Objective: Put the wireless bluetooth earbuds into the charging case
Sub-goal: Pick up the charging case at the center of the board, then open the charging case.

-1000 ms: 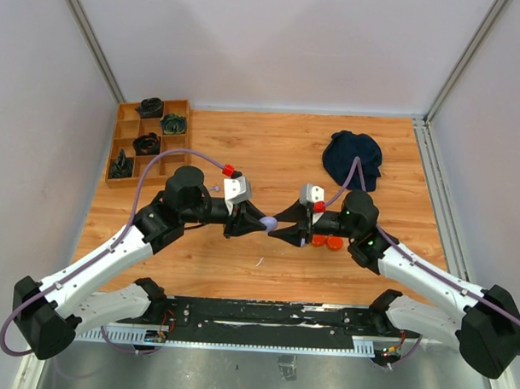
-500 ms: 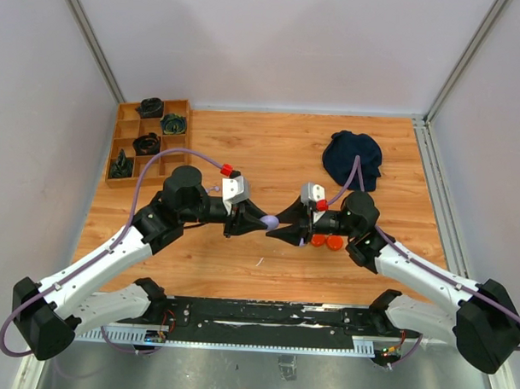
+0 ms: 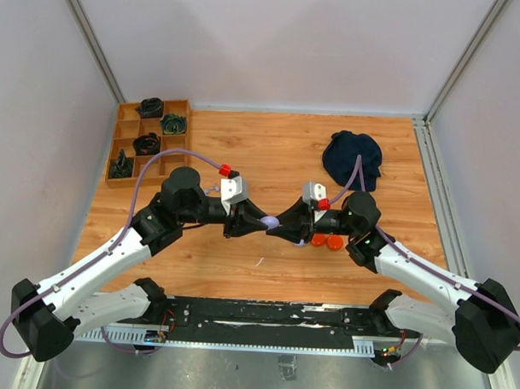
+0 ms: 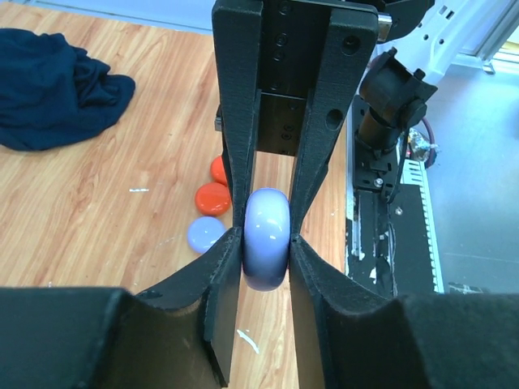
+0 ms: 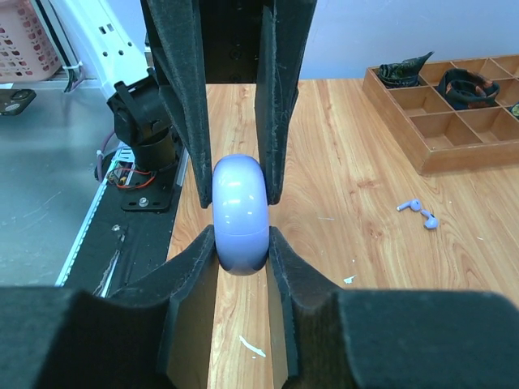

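Grippers meet tip to tip at the centre of the top view, a little below the middle of the frame, with the lilac charging case (image 3: 270,221) caught between them above the wooden table (image 3: 270,152). The left gripper (image 3: 261,221) reaches in from the left and the right gripper (image 3: 280,222) from the right. In the left wrist view the case stands on edge at the centre of the frame. The left gripper's own two fingers (image 4: 223,267) press against its lower sides, nearly closed and parted only by the case's thickness, while the right gripper's fingers come down from the top of the frame and clasp its upper half. The right wrist view shows the same hold from the other side: the right gripper's fingers (image 5: 195,259) touch the case at both flanks, drawn in tight on it, and the left gripper's fingers come down from the top. Two pale lilac wireless bluetooth earbuds (image 5: 428,221) lie loose on the table at the right of the right wrist frame, just beside each other, below the compartmented wooden tray (image 5: 454,154) and well apart from the case. Two orange-red pucks (image 4: 212,198) and a lilac puck (image 4: 205,235) rest on the table left of centre in the left wrist frame, and a dark blue cloth (image 3: 353,159) lies crumpled upper right of centre in the top view.
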Robot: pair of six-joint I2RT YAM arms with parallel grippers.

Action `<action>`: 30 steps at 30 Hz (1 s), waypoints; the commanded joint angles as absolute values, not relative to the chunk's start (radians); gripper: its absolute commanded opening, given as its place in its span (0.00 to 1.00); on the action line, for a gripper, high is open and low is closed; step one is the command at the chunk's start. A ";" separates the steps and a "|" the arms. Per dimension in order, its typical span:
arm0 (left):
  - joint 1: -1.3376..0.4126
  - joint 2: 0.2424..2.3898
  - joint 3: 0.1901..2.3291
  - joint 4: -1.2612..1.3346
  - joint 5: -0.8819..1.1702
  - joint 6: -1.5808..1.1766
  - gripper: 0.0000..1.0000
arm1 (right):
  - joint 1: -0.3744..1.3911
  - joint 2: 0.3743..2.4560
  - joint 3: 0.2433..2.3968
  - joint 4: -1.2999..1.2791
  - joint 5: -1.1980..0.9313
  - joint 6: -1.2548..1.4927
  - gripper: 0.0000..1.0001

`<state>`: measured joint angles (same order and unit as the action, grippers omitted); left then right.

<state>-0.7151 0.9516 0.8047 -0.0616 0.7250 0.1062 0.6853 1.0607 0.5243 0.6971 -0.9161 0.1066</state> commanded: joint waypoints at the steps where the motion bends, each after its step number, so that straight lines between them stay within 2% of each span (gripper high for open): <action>1: -0.719 0.934 0.796 -0.022 0.692 0.091 0.39 | 0.668 1.056 0.508 0.743 -0.930 0.118 0.13; 6: -0.719 0.938 0.793 -0.026 0.661 0.085 0.54 | 0.668 1.055 0.509 0.744 -0.929 0.122 0.13; 10: -0.719 0.943 0.796 -0.031 0.633 0.080 0.59 | 0.667 1.056 0.509 0.744 -0.930 0.126 0.13; 18: -0.719 0.925 0.807 -0.020 0.517 0.034 0.60 | 0.667 1.056 0.503 0.741 -0.931 0.123 0.13; 30: -0.719 0.926 0.845 -0.033 0.453 -0.001 0.61 | 0.664 1.049 0.495 0.717 -0.930 0.105 0.13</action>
